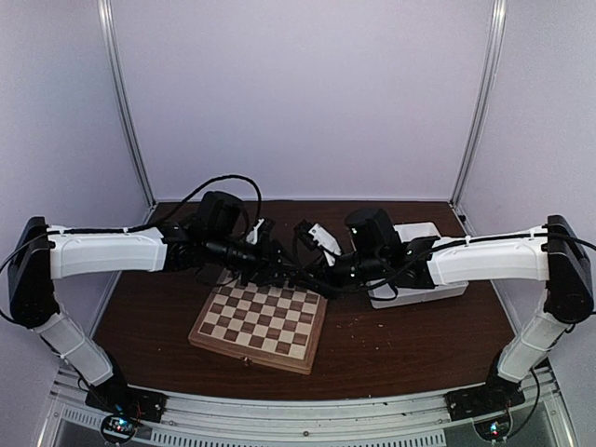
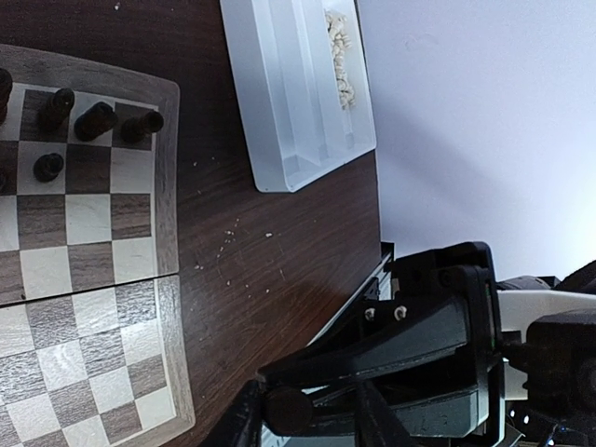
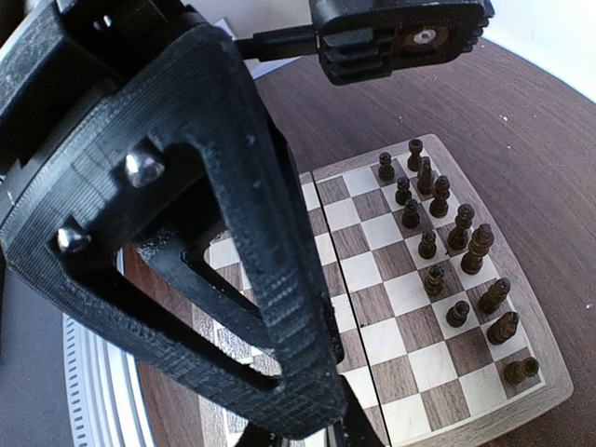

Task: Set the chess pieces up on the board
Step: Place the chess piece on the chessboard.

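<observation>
The board (image 1: 261,321) lies in the middle of the table. Several dark chess pieces (image 3: 438,247) stand in two rows along one side of it, also visible in the left wrist view (image 2: 93,121). Both grippers meet in the air over the board's far edge. My right gripper (image 1: 312,270) is shut, and a small dark round piece (image 2: 288,411) sits at its tip. My left gripper (image 2: 307,424) stands half closed around that piece, with one finger against it and a gap on the other side. Pale cream pieces (image 2: 343,56) lie in the white tray (image 2: 279,112).
The white tray (image 1: 424,284) sits right of the board, under the right arm. Pale crumbs (image 2: 228,244) dot the dark table between board and tray. The left arm's wrist housing (image 3: 400,37) hangs above the board's far side. White walls enclose the table.
</observation>
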Robot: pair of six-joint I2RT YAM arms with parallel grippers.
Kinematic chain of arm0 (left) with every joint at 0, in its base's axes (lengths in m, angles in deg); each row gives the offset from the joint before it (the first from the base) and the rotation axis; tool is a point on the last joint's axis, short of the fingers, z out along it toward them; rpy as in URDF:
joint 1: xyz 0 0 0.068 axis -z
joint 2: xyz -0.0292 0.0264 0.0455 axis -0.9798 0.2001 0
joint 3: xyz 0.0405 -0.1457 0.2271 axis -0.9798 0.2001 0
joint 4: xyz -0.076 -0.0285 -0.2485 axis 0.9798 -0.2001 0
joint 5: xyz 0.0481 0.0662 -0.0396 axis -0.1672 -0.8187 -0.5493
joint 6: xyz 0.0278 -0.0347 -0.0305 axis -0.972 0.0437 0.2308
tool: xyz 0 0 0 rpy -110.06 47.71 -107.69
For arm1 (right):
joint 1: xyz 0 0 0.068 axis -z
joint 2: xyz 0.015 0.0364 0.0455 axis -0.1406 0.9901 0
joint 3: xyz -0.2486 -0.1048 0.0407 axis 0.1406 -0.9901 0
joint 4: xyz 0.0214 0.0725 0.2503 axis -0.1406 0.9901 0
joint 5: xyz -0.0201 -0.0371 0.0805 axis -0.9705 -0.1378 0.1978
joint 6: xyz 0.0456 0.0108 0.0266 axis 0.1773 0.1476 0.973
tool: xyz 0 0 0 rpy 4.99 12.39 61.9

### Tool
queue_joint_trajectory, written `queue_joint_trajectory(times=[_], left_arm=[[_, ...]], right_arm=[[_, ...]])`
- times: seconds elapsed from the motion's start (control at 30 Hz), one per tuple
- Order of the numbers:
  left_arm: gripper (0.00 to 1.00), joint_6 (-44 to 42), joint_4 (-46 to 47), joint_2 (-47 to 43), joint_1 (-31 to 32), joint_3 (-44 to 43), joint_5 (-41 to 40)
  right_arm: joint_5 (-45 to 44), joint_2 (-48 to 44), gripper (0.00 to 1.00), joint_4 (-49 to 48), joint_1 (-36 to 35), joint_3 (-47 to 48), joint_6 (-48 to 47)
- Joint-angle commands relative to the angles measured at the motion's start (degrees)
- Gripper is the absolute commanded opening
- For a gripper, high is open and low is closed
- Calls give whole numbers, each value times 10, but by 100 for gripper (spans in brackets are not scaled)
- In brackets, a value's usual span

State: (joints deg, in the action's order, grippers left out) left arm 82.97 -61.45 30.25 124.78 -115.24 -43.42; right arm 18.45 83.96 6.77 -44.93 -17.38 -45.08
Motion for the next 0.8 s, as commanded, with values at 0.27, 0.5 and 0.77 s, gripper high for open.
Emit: queue_joint_trajectory(times=[0.27, 0.5, 0.77], left_arm=[[17, 13, 41, 16, -2, 0, 21], [15, 12, 49, 15, -2, 0, 15], [15, 37, 99, 7, -9, 4, 13]], right_arm=[[-24, -30, 14, -6, -8, 2, -19], [-32, -30, 27, -8, -8, -2, -18], [-78, -77, 49, -90, -8, -64, 12]])
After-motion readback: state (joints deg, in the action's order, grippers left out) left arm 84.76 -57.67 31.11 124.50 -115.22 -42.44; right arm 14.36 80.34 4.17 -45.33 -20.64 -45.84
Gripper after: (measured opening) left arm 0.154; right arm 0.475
